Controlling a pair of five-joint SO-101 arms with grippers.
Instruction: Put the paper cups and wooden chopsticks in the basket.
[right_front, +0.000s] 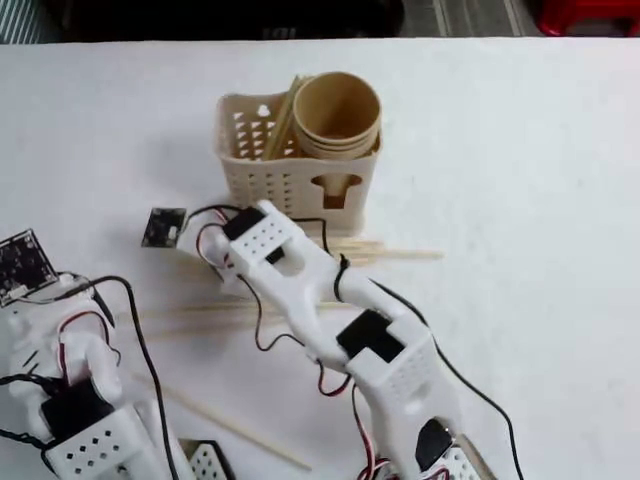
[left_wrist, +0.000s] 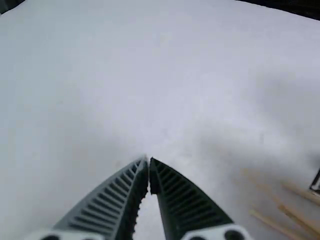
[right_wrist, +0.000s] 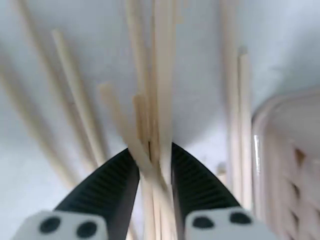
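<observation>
Chopsticks (right_wrist: 161, 75) sit clamped as a loose bundle in the right gripper (right_wrist: 150, 152), on the near side of the basket (right_front: 250, 180), which holds the paper cups (right_front: 337, 110). The uneven grip may let some slip or snag the rim. Left gripper (left_wrist: 149, 162) rests closed and empty, near left.

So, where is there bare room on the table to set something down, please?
The table is bare right of the basket and the right arm, and left of the basket beyond the small black board. It is crowded in front of the basket, with loose chopsticks and cables between the arms.
</observation>
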